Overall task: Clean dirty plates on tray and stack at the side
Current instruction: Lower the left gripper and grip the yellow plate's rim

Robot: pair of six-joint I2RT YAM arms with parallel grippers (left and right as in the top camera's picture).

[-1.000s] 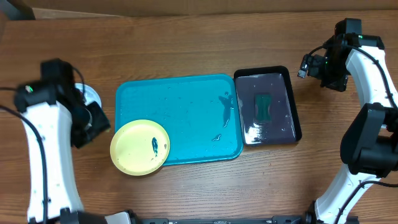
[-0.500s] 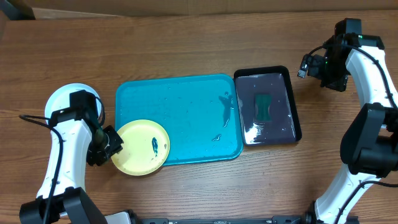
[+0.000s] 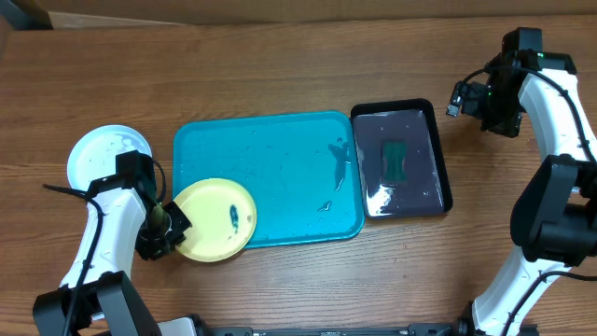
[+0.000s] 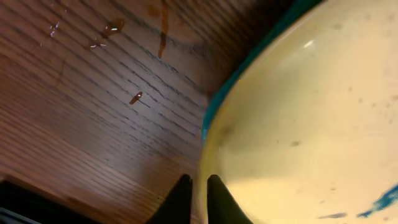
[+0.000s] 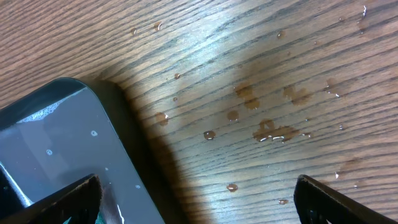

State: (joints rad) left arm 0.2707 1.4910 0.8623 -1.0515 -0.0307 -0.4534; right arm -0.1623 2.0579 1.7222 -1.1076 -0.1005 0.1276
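The yellow plate (image 3: pixel 210 224) with a dark blue smear lies on the front left corner of the turquoise tray (image 3: pixel 280 163), overhanging its edge. My left gripper (image 3: pixel 174 225) is shut on the yellow plate's left rim. In the left wrist view, the two dark fingertips (image 4: pixel 180 190) pinch the rim of the yellow plate (image 4: pixel 298 124), and the tray's edge (image 4: pixel 249 60) shows behind. A white plate (image 3: pixel 104 154) sits on the table to the left of the tray. The pale blue plate is not visible. My right gripper (image 3: pixel 471 98) is open and empty, above the table right of the black tray.
A black tray (image 3: pixel 415 117) holding water and a green sponge (image 3: pixel 395 159) stands right of the turquoise tray; its corner shows in the right wrist view (image 5: pixel 50 143). Water drops (image 5: pixel 267 130) lie on the wood there. Blue smears (image 3: pixel 340 154) mark the turquoise tray's right side.
My left arm moved from over the white plate down to the yellow plate's left rim and closed on it. The white plate is now uncovered. The right arm has not moved.
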